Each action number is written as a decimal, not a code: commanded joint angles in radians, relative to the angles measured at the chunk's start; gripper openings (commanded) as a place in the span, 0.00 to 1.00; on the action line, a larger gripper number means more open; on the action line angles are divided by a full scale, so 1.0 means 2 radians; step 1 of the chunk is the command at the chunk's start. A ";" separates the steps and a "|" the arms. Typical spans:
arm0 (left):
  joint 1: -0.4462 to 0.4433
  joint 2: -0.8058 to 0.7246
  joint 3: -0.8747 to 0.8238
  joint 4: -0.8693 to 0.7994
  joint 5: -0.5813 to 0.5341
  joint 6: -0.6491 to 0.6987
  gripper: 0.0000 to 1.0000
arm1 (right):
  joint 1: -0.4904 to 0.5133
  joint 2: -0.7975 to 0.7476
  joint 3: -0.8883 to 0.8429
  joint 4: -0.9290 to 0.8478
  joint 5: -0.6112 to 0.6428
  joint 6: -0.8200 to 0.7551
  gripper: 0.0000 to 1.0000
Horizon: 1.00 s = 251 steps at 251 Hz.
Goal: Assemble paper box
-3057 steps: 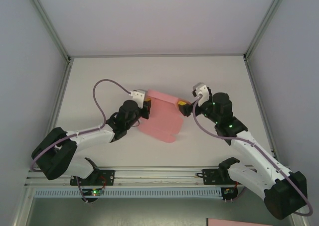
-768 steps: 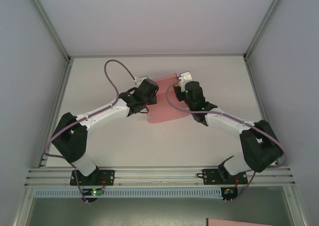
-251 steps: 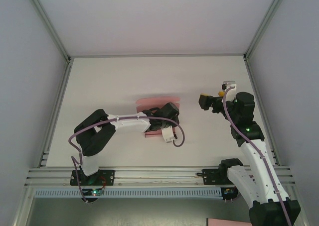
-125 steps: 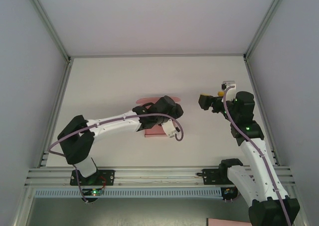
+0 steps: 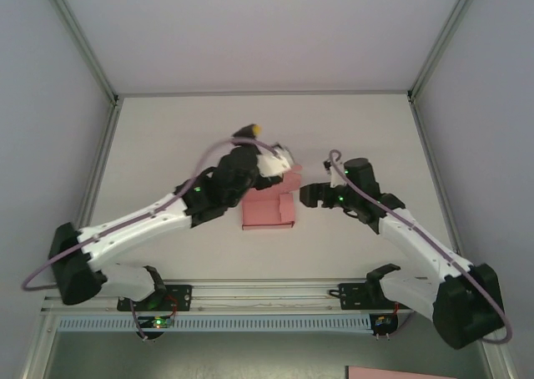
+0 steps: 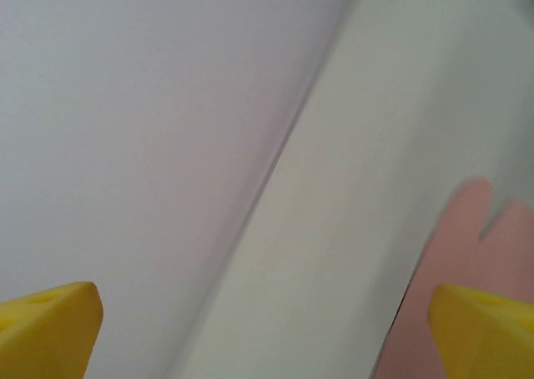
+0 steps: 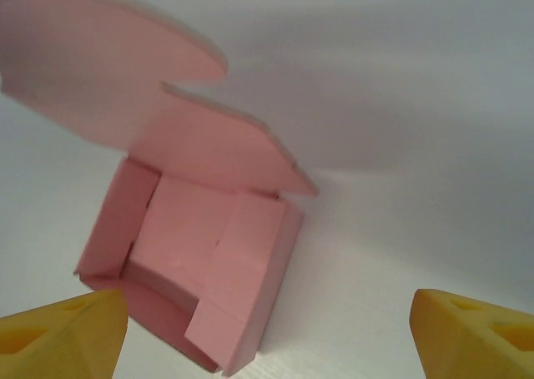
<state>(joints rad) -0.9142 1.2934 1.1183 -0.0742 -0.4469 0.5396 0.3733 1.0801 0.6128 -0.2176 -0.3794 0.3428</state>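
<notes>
Your paper box (image 5: 269,210) sat midway on the surface (image 5: 167,128), well clear of every edge. Left gripper (image 6: 263,305) and right gripper (image 7: 267,308) both gaped, holding nothing. From overhead, the left arm (image 5: 167,216) hid the box's rear flap.

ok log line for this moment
box: walls up, lid open | left end effector: open, beside lid | right end effector: open, facing box, not touching

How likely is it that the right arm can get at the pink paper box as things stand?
Probably yes: the open right pincer sits just beside the paper box, facing its folded side wall, with only table between them.
</notes>
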 commanded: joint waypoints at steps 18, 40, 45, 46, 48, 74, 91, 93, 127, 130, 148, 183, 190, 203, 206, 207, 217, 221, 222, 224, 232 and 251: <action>0.033 -0.045 -0.040 -0.227 -0.153 -0.482 1.00 | 0.037 0.050 -0.002 0.000 0.050 0.024 0.84; 0.056 -0.061 -0.050 -0.332 -0.177 -0.610 1.00 | 0.049 0.085 0.001 0.021 0.044 0.033 0.76; 0.063 -0.064 -0.055 -0.347 -0.171 -0.633 1.00 | 0.052 0.093 0.003 0.025 0.044 0.036 0.74; 0.065 -0.065 -0.056 -0.349 -0.169 -0.637 1.00 | 0.053 0.095 0.003 0.026 0.044 0.037 0.74; 0.068 -0.066 -0.059 -0.353 -0.166 -0.644 1.00 | 0.053 0.098 0.004 0.028 0.044 0.038 0.73; 0.104 -0.087 -0.117 -0.314 -0.088 -0.667 1.00 | 0.064 0.134 0.011 0.059 0.034 0.052 0.67; 0.111 -0.097 -0.154 -0.263 -0.049 -0.661 1.00 | 0.071 0.153 0.018 0.067 0.030 0.057 0.59; 0.111 -0.098 -0.157 -0.258 -0.044 -0.658 1.00 | 0.071 0.154 0.018 0.066 0.030 0.058 0.59; 0.112 -0.107 -0.188 -0.217 -0.023 -0.646 1.00 | 0.090 0.169 0.023 0.062 0.044 0.061 0.51; 0.112 -0.107 -0.190 -0.214 -0.023 -0.645 1.00 | 0.092 0.169 0.023 0.062 0.046 0.061 0.51; 0.112 -0.105 -0.201 -0.197 -0.017 -0.641 1.00 | 0.099 0.173 0.024 0.059 0.061 0.063 0.43; 0.112 -0.099 -0.217 -0.170 -0.003 -0.636 1.00 | 0.106 0.183 0.020 0.054 0.097 0.075 0.41; 0.112 -0.096 -0.217 -0.168 0.000 -0.636 1.00 | 0.109 0.185 0.020 0.053 0.104 0.076 0.41; 0.112 -0.091 -0.218 -0.167 0.003 -0.635 1.00 | 0.114 0.189 0.022 0.050 0.119 0.080 0.41; 0.113 -0.090 -0.219 -0.167 0.004 -0.635 1.00 | 0.115 0.190 0.023 0.049 0.123 0.081 0.41; 0.113 -0.089 -0.218 -0.167 0.004 -0.635 1.00 | 0.116 0.191 0.023 0.048 0.124 0.081 0.41; 0.113 -0.084 -0.219 -0.166 0.006 -0.636 1.00 | 0.122 0.195 0.029 0.043 0.136 0.084 0.39; 0.112 -0.082 -0.219 -0.164 0.008 -0.636 1.00 | 0.124 0.196 0.031 0.043 0.139 0.084 0.38; 0.112 -0.081 -0.219 -0.164 0.008 -0.636 1.00 | 0.124 0.197 0.031 0.042 0.140 0.084 0.38; 0.112 -0.080 -0.220 -0.163 0.009 -0.636 1.00 | 0.126 0.197 0.032 0.040 0.142 0.084 0.38; 0.112 -0.075 -0.221 -0.158 0.014 -0.636 1.00 | 0.131 0.200 0.035 0.038 0.149 0.084 0.37; 0.112 -0.063 -0.225 -0.149 0.024 -0.638 1.00 | 0.138 0.210 0.039 0.036 0.157 0.086 0.31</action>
<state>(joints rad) -0.6979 1.1328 0.6895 -0.4347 -0.4221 -0.7124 0.6243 1.4628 0.6682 -0.1017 -0.1589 0.4980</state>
